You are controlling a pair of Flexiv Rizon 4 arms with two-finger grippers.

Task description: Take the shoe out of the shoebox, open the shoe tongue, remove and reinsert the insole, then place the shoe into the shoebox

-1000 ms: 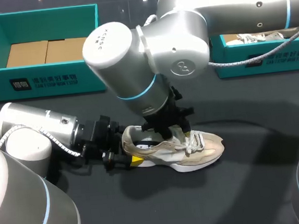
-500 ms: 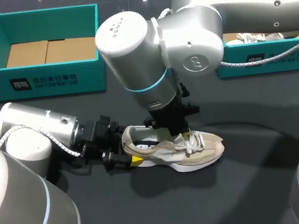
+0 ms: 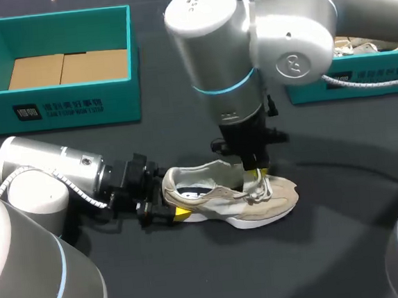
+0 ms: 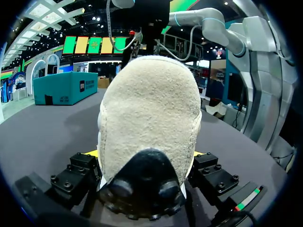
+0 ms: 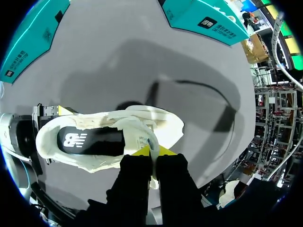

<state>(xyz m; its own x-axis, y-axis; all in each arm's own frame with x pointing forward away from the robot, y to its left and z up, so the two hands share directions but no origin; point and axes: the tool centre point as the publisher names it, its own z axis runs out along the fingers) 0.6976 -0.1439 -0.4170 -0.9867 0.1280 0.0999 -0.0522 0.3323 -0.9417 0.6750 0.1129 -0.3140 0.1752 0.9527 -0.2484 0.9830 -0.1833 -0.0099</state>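
Shoe (image 3: 263, 200) is out of the box and lies on its sole on the black table (image 3: 196, 275), near centre in the head view, toe to 3 o'clock and heel to 9 o'clock.
Left gripper (image 3: 169, 206) comes in flat from 9 o'clock, clenched on the heel. In the left wrist view the heel fills the gap, with a finger against each side.
Right gripper (image 3: 257, 177) drops in from 12 o'clock over the lace area. Its jaws are pinched nearly together on the tongue (image 5: 142, 138), which is pulled up off the opening.
Black insole (image 5: 92, 141) shows inside the shoe, lying flat.
Teal shoebox (image 3: 63, 105) sits at the shoe's 10 o'clock, well apart, with a cardboard insert in it.
A second teal box (image 3: 350, 83) sits at 2 o'clock behind the right arm, contents unclear.
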